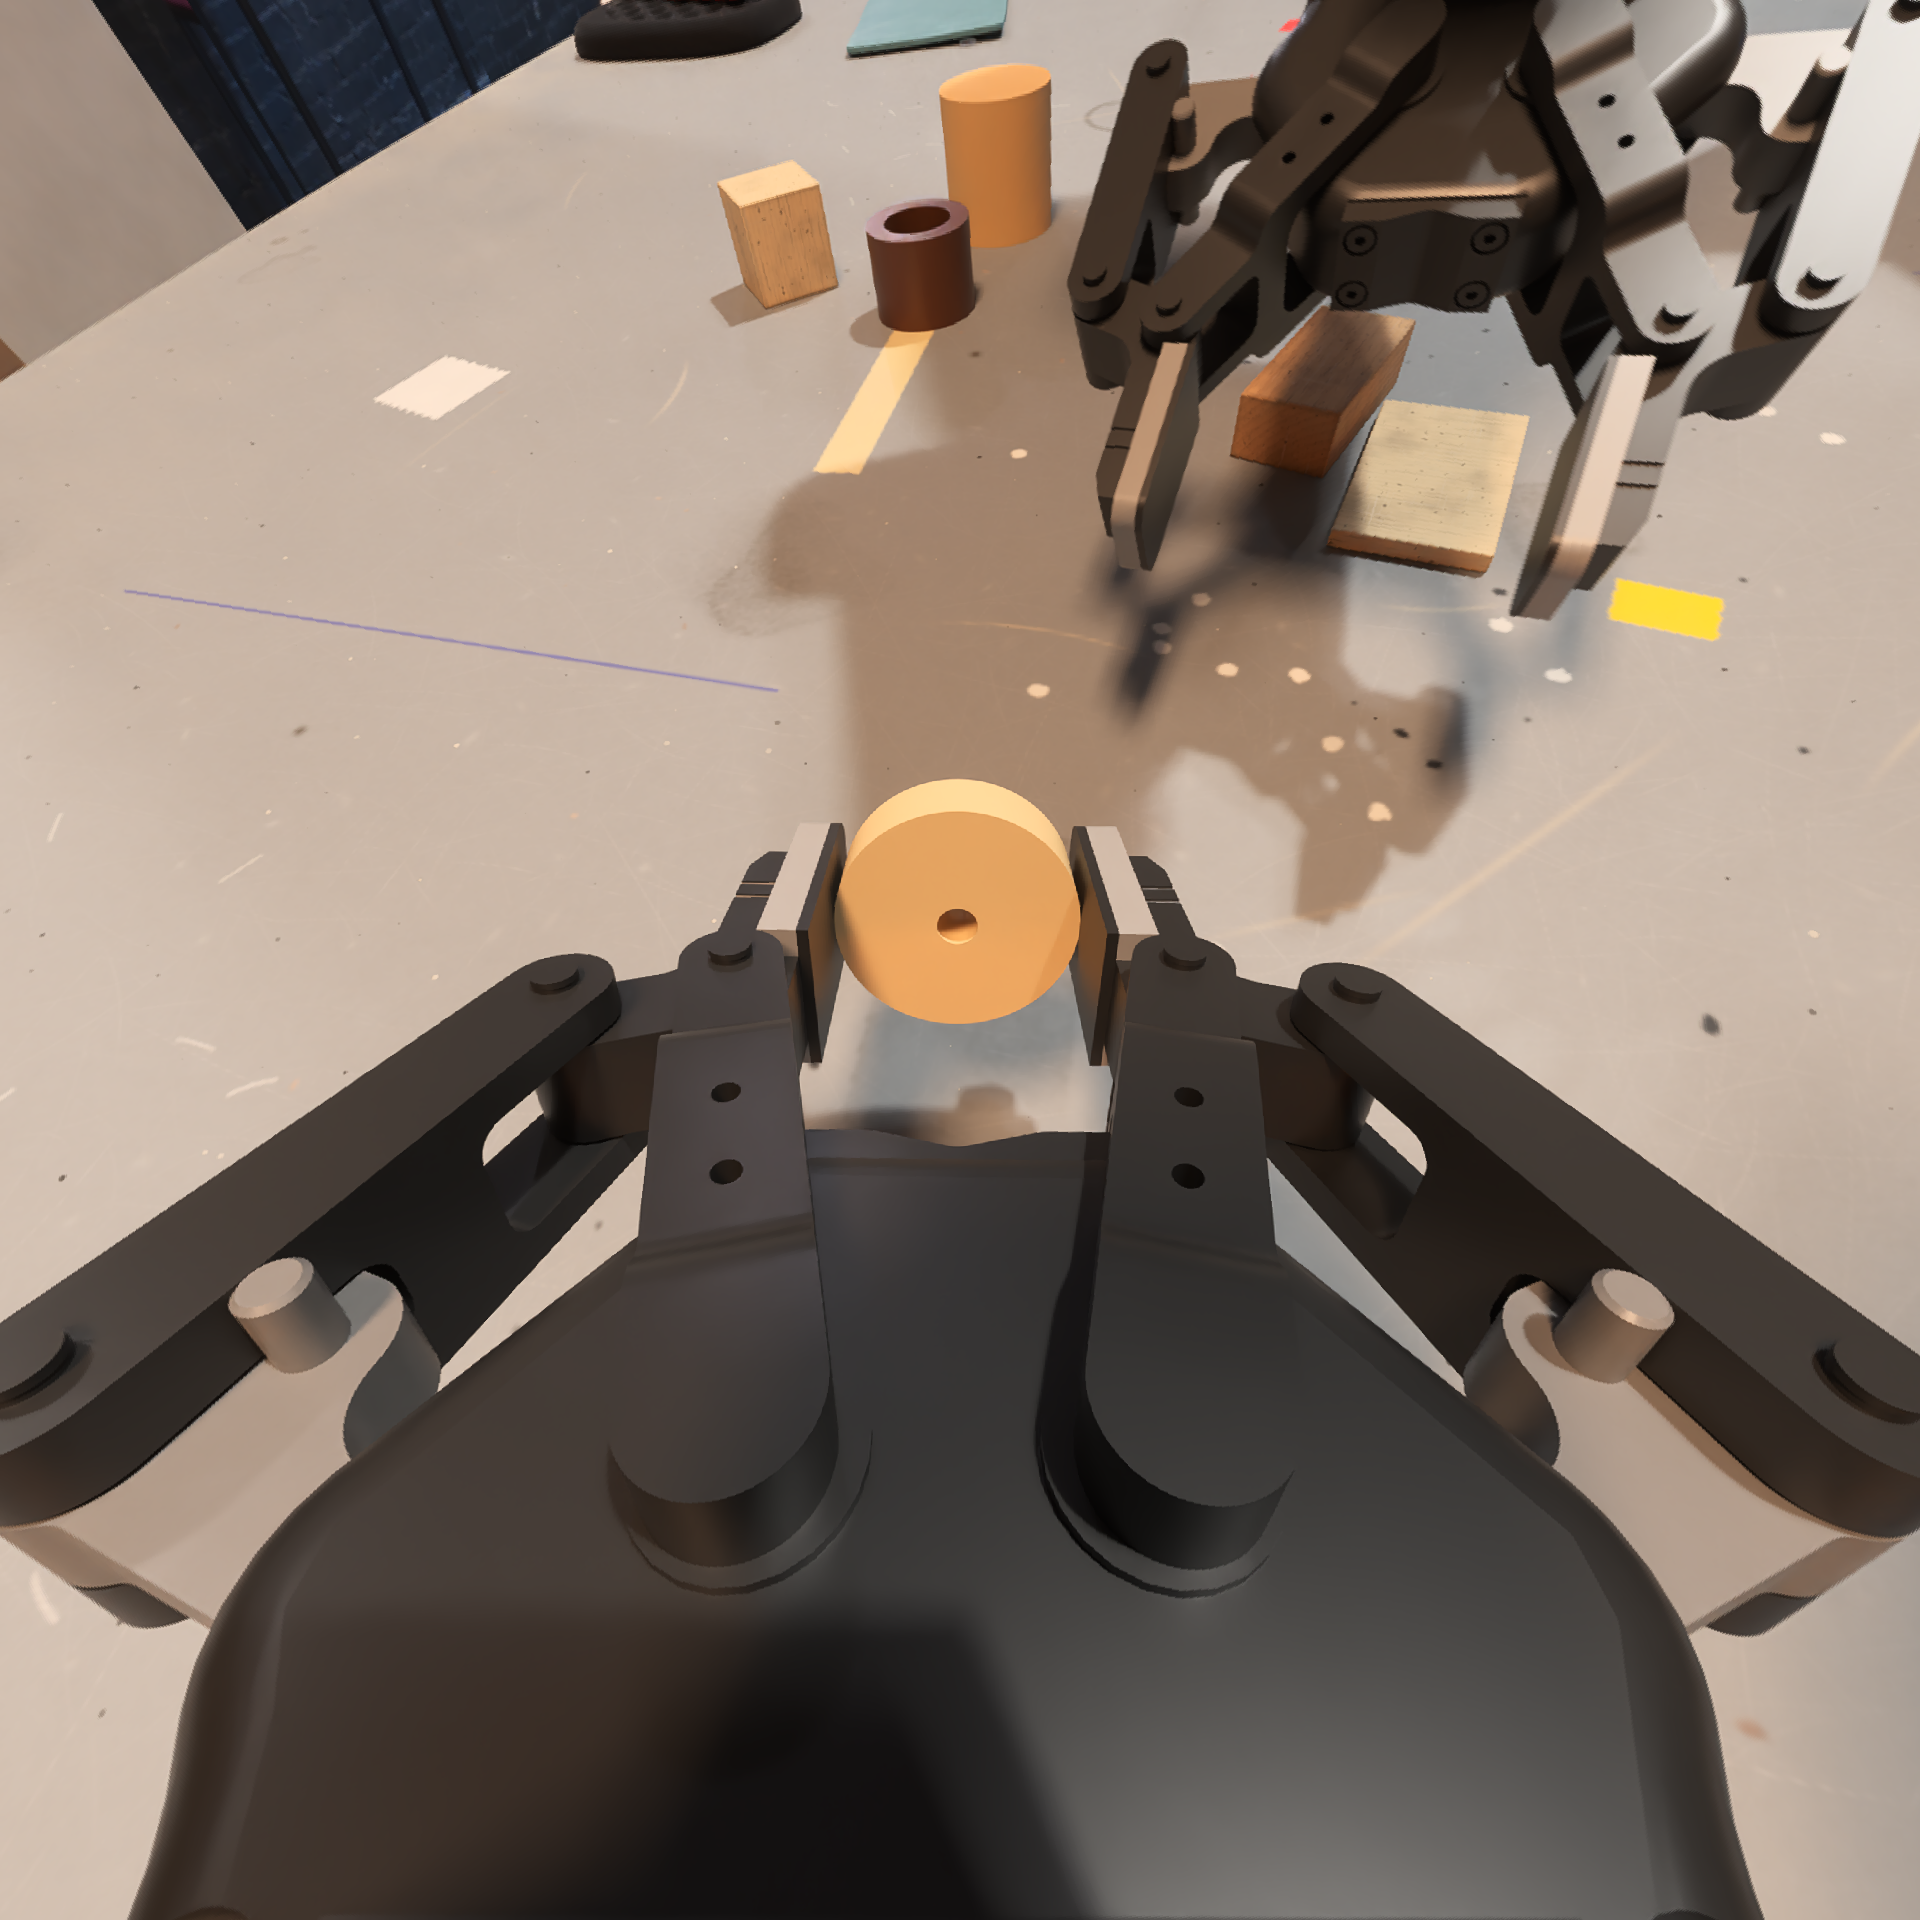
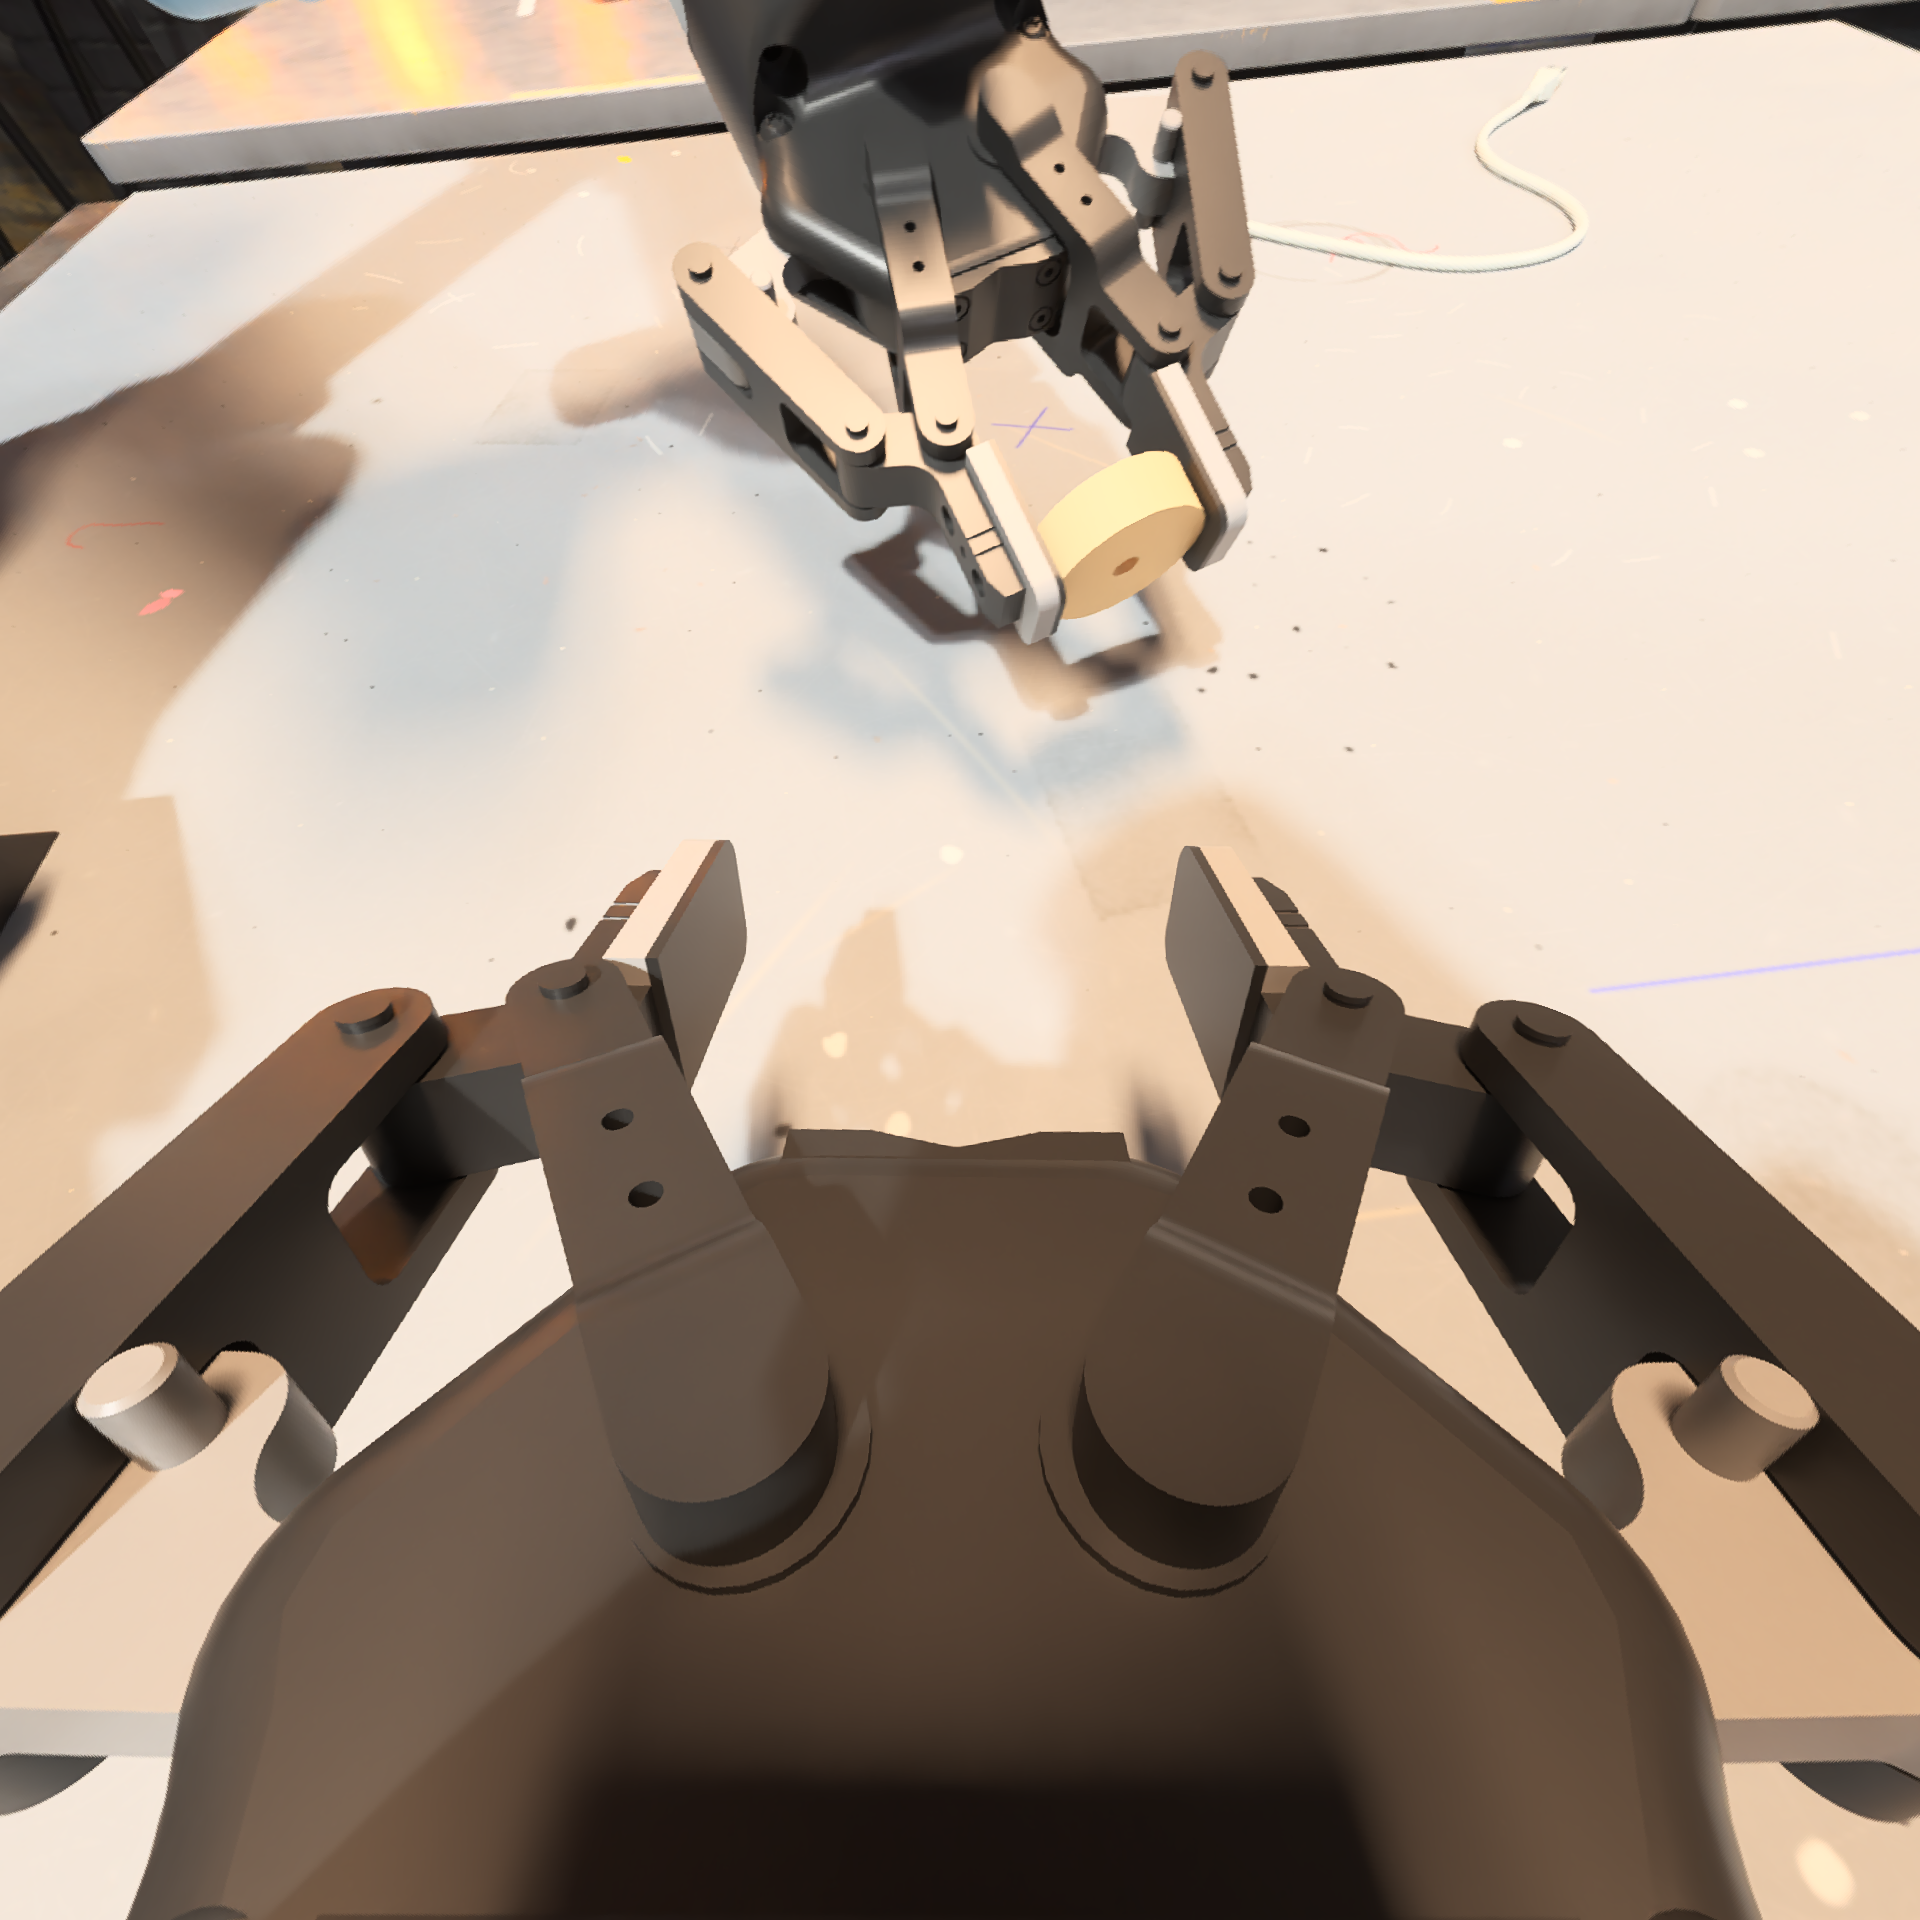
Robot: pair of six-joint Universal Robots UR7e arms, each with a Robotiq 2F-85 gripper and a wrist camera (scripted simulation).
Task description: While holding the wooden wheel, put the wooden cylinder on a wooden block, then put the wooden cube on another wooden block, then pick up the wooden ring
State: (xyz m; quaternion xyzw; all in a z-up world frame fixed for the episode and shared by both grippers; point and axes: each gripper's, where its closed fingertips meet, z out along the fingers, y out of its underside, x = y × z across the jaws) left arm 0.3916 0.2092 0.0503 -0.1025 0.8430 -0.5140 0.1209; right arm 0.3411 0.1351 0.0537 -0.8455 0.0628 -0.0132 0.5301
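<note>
Risk: left tool clenched on wooden wheel above tabletop, right tool released, may clip wooden block when reaching wooden cylinder.

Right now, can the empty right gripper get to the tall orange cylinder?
Probably yes. The right gripper is open and empty, hanging above the table near the blocks. The wooden cylinder stands upright just beyond, its top clear. Only the dark ring stands close beside it.

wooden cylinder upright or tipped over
Upright. In the left wrist view the wooden cylinder stands on its flat end on the table, round top face up, behind the dark ring.
</note>
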